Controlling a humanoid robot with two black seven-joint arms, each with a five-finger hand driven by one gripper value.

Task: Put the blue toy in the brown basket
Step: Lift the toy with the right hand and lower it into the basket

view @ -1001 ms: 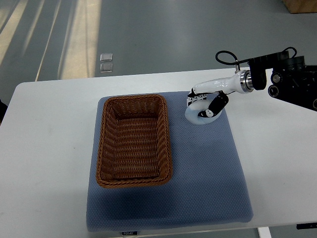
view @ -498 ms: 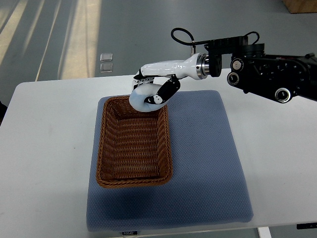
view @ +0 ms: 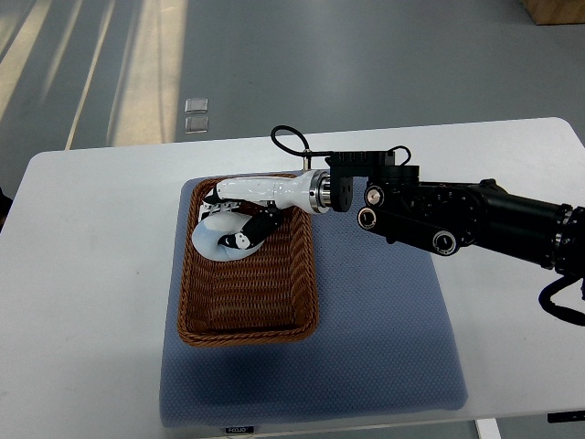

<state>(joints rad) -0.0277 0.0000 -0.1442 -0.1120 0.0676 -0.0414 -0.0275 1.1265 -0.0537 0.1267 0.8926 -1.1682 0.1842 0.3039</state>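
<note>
right hand grips blue toy over brown basket upper left; lower slightly, then release inside rim

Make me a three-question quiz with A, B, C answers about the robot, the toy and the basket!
1. Where is the toy?
A. over the basket
B. on the bare table
C. on the floor
2. What colour is the mat?
A. red
B. blue-grey
C. green
3. What is the right hand doing?
A. holding the toy
B. resting open on the table
C. lifting the basket

Answers: 1 A, the toy shows inside the basket's rim. 2 B, the mat under the basket is blue-grey. 3 A, its fingers curl around the toy.
</note>
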